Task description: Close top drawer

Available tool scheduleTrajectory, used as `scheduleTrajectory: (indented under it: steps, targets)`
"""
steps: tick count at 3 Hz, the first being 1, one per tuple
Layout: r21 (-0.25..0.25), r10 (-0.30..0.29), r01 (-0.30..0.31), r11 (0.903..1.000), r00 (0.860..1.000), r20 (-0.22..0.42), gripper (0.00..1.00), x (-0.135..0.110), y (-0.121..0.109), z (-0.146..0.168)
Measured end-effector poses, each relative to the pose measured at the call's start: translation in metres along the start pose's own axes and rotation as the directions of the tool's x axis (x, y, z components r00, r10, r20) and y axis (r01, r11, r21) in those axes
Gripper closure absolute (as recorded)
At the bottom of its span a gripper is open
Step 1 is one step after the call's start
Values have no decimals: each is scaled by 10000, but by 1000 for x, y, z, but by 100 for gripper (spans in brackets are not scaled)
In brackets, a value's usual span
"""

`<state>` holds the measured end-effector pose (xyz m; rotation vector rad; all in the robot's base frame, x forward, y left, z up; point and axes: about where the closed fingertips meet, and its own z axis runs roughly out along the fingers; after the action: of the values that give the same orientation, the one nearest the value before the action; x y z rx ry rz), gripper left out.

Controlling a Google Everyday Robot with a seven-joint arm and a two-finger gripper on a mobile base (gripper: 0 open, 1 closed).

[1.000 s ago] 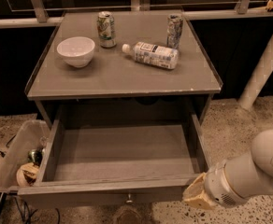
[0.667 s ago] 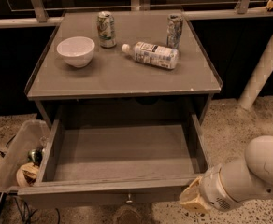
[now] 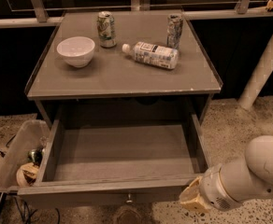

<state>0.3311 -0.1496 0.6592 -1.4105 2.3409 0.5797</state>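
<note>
The top drawer is a wide, shallow grey drawer pulled fully out of the grey cabinet. Its inside is bare. Its flat front panel runs along the bottom of the view, with a small metal knob at its middle. My white arm comes in from the lower right. My gripper is a tan shape at the arm's end, right at the right end of the drawer's front panel, close to or touching it.
On the cabinet top stand a white bowl, two cans and a plastic bottle lying on its side. A clear bin with odds and ends sits on the floor at the left. A white post leans at the right.
My arm and gripper have moved a little left and down, toward the right end of the drawer front. The drawer has not visibly moved.
</note>
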Motion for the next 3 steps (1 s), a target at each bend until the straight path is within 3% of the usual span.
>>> scheduleTrajectory:
  steps: [1, 2, 3]
  targets:
    - [0, 0, 0, 10000, 10000, 0, 35, 0, 0, 0]
    - [-455, -471, 474, 9978, 9989, 78, 12, -17, -12, 19]
    - [-496, -527, 531, 9974, 9986, 91, 0, -19, -14, 22]
